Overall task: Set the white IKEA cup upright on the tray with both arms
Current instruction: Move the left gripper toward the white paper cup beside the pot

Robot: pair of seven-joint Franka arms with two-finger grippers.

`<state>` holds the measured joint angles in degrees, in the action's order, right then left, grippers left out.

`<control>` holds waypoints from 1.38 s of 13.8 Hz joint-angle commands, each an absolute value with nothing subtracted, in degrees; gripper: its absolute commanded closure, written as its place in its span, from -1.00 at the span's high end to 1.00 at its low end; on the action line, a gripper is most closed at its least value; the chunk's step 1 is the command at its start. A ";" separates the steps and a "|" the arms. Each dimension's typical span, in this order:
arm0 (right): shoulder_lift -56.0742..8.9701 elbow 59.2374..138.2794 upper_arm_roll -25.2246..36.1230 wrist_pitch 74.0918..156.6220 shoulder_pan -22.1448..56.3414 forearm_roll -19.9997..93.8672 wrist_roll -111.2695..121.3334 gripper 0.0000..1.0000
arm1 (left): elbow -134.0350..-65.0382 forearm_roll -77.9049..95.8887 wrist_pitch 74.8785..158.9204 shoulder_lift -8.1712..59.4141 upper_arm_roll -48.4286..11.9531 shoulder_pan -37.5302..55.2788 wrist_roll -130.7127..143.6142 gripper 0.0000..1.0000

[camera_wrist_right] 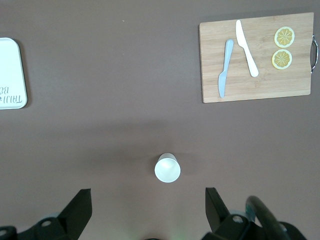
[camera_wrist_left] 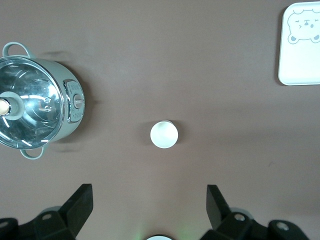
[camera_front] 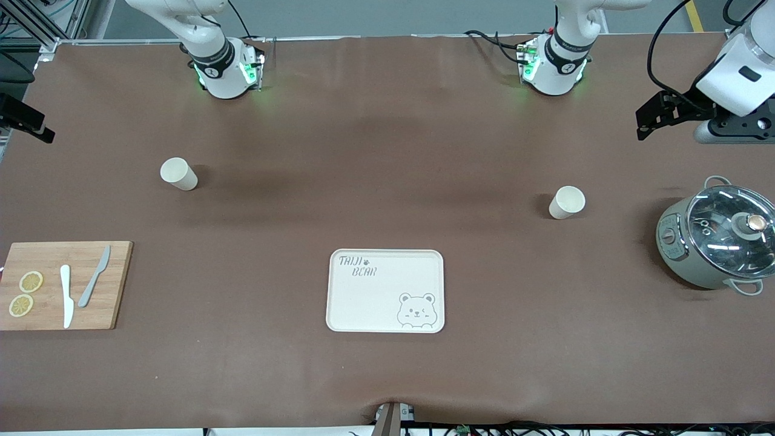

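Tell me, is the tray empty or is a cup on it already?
Empty. The tray shows only its lettering and bear drawing; both white cups stand on the table, farther from the front camera.

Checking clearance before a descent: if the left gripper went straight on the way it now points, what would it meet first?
The left gripper, open, points down at the table. The white cup stands just ahead of its line, so it would probably meet bare brown table cover first, beside the cup. Depth is hard to judge.
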<state>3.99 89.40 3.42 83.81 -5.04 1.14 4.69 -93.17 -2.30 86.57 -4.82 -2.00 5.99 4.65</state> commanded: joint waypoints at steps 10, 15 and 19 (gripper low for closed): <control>4.48 88.86 2.46 83.32 -4.92 1.32 4.75 1.00 | -91.41 -2.37 86.48 -2.72 -0.88 5.89 4.75 1.00; 4.48 88.94 2.46 83.15 -5.10 1.32 4.75 1.00 | -91.58 -2.37 86.48 -2.11 -0.88 5.80 4.48 1.00; 4.48 88.86 2.46 83.23 -5.27 1.32 4.75 1.00 | -98.58 -1.93 92.17 -1.50 -0.88 3.69 4.39 1.00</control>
